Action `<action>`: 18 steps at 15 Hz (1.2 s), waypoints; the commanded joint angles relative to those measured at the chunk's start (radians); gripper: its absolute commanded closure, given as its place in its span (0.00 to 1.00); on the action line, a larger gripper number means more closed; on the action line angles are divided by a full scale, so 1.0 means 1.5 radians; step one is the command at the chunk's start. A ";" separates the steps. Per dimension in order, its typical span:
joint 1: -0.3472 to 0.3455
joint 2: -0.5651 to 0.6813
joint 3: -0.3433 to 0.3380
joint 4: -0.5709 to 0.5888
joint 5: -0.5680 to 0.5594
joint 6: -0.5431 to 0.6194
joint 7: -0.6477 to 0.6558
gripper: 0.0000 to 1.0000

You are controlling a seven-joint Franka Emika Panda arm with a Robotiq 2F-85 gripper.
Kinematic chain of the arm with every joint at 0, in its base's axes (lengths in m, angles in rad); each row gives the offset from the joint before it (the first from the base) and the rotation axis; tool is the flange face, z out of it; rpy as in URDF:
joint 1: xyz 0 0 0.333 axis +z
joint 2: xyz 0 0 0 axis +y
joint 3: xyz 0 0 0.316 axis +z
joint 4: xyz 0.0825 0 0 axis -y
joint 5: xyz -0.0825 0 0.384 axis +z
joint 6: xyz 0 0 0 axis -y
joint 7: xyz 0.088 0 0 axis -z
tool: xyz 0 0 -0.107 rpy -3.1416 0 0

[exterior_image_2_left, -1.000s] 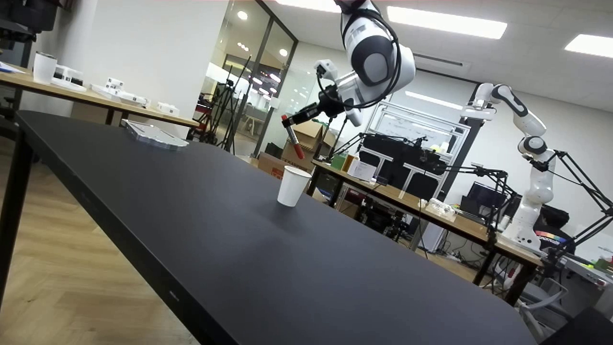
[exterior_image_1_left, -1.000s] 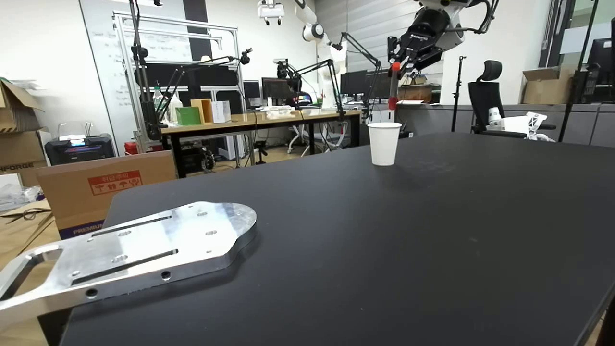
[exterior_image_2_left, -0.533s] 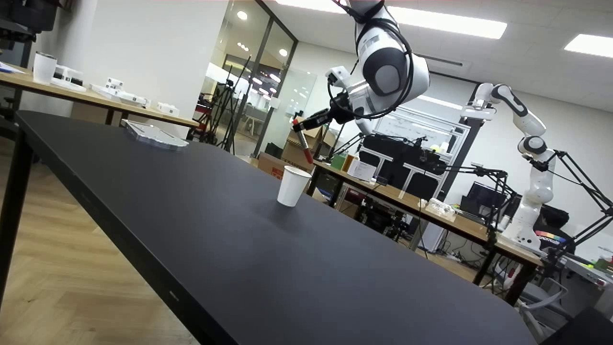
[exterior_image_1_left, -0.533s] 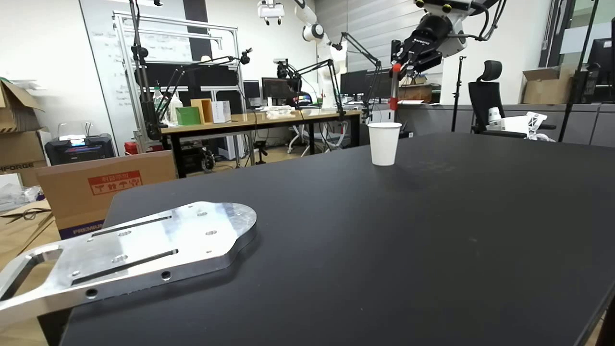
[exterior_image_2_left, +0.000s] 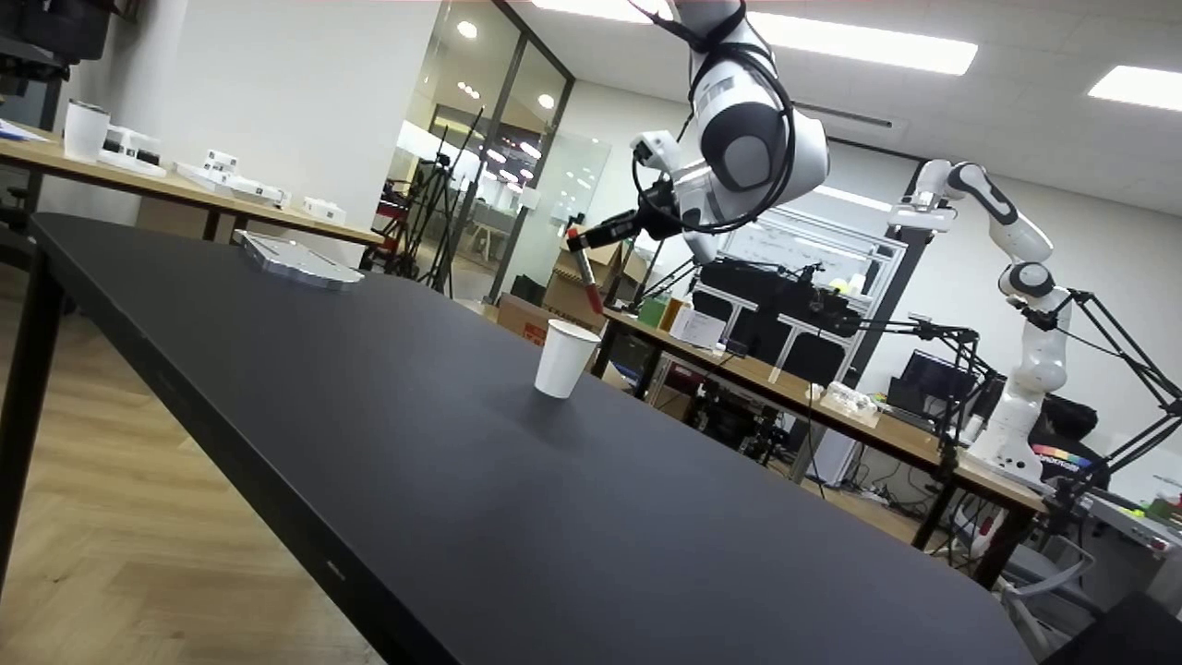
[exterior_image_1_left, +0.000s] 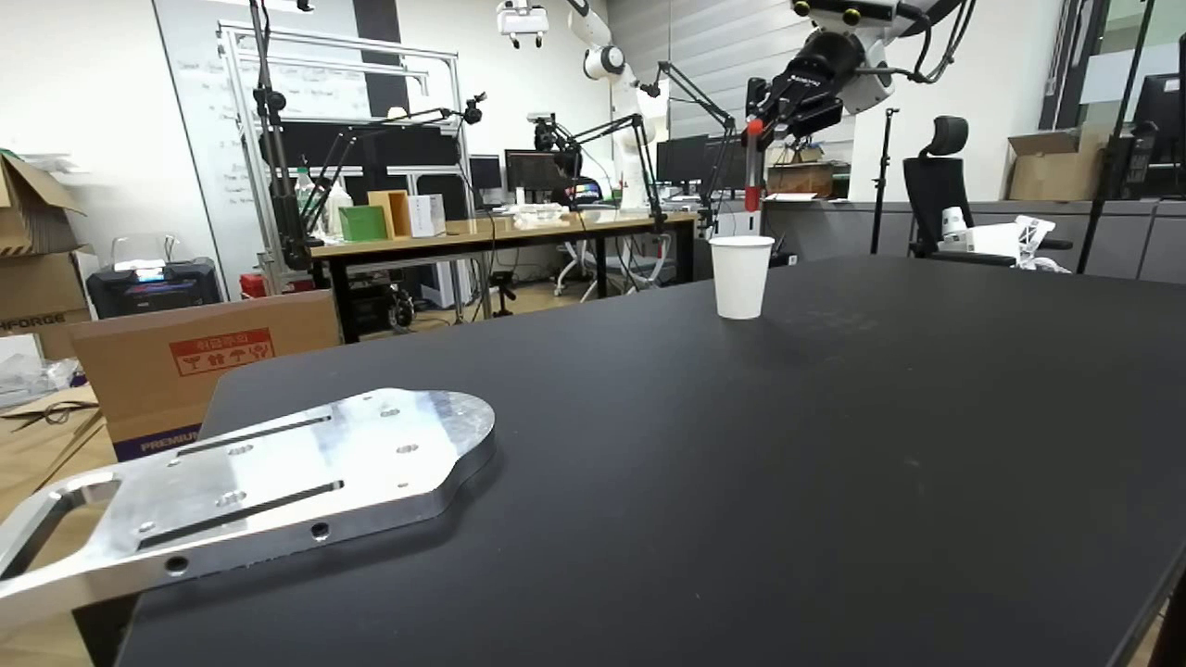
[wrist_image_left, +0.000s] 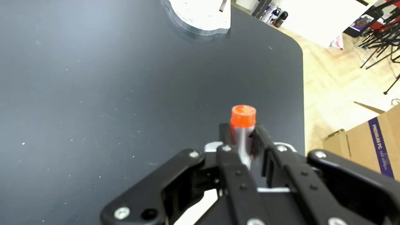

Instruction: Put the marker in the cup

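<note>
1. Marker: red ends, pale barrel. Held aloft above the cup, not in it. In an exterior view it has shifted sideways over the last second, nearly pausing in the latter half; its lower end lies off the middle of the mouth.
2. Marker again, in an exterior view: near upright, edged closer to the cup's middle in the last half-second. Judged: final alignment in hand, with a small correction likely needed before lowering.
3. Gripper: fingers clamped on the marker just below its upper red end; hold unbroken through the move.
4. Cup: white, upright on the dark table, unmoved. Inside concealed.
5. Wrist view: marker's lower end hidden behind the gripper. White patches there may be the cup; too much is covered to be sure.
6. Metal plate: well apart from the cup; cut off by the edge in an exterior view and the wrist view.
7. Arm: cut off above in both exterior views.
</note>
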 commanded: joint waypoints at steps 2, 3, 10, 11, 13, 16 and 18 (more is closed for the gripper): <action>-0.003 0.005 0.004 0.010 -0.004 -0.005 0.009 0.80; -0.004 0.006 0.005 0.012 -0.004 -0.006 0.010 0.80; -0.005 0.007 0.006 0.013 -0.003 -0.010 0.011 0.80; -0.005 0.007 0.006 0.013 -0.003 -0.010 0.011 0.80; -0.005 0.007 0.006 0.013 -0.003 -0.010 0.011 0.80; -0.008 0.013 0.011 0.019 0.000 -0.016 0.009 0.95; -0.009 0.024 0.015 0.026 0.006 -0.018 0.010 0.95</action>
